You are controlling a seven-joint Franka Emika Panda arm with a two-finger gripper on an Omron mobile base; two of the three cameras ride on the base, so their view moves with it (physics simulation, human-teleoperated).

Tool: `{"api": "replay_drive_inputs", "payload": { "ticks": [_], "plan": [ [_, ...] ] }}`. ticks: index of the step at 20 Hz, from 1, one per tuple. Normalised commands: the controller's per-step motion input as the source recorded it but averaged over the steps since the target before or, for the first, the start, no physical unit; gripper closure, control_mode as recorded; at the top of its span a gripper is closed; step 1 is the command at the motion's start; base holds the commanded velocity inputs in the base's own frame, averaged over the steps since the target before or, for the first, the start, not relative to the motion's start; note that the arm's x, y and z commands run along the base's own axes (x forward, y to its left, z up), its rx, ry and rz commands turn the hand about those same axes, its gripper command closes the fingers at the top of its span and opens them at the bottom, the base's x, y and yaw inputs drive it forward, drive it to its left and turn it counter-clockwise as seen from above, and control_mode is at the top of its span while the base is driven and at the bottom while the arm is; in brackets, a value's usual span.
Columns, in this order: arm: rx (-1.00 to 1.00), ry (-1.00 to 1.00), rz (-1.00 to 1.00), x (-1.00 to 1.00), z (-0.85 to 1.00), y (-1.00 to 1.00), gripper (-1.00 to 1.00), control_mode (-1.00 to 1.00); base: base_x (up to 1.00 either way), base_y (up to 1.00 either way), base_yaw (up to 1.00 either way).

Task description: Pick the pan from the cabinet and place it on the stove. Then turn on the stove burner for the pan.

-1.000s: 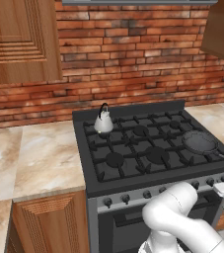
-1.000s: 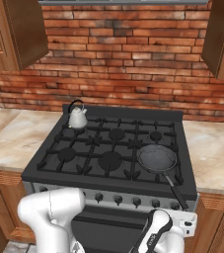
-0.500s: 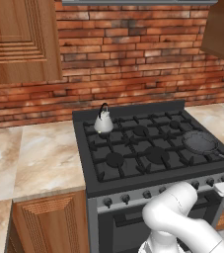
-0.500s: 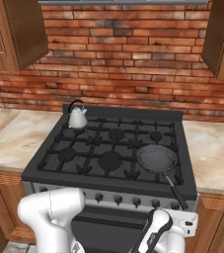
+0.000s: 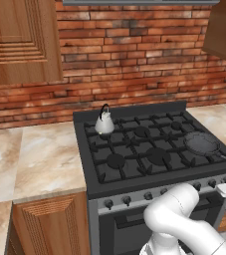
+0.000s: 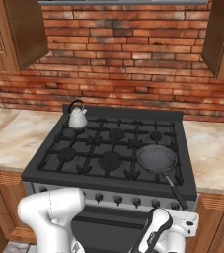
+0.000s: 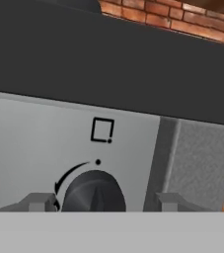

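We note the pan point(image 6: 156, 158) set on the stove point(image 6: 108, 153); fingers point(image 7: 39, 201) spread astride the knob point(image 7: 93, 191), burner unlit.

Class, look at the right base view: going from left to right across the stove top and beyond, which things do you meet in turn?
Marble counter → silver kettle on the stove's back-left grate → the pan on the front-right burner, handle toward the front → wall cabinet up at the right edge.
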Motion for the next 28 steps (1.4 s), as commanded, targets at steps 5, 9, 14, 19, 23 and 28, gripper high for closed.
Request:
{"api": "replay_drive_inputs", "payload": {
  "ticks": [5, 9, 14, 19, 23, 28],
  "plan": [
    [-0.01, 0.0, 0.01, 0.0, -0.16, 0.31, 1.0, -1.0, 0.0, 0.0, 0.0],
    [-0.05, 0.0, 0.01, 0.0, -0.2, 0.37, 1.0, -1.0, 0.0, 0.0, 0.0],
    [-0.05, 0.0, 0.02, 0.0, -0.14, 0.28, 1.0, -1.0, 0.0, 0.0, 0.0],
    [-0.03, 0.0, 0.04, 0.0, -0.06, 0.11, 1.0, -1.0, 0.0, 0.0, 0.0],
    [-0.08, 0.02, 0.0, 0.0, -0.02, 0.0, 1.0, -1.0, 0.0, 0.0, 0.0],
    [-0.02, 0.0, 0.0, 0.0, 0.0, 0.0, 1.0, -1.0, 0.0, 0.0, 0.0]
  ]
}}
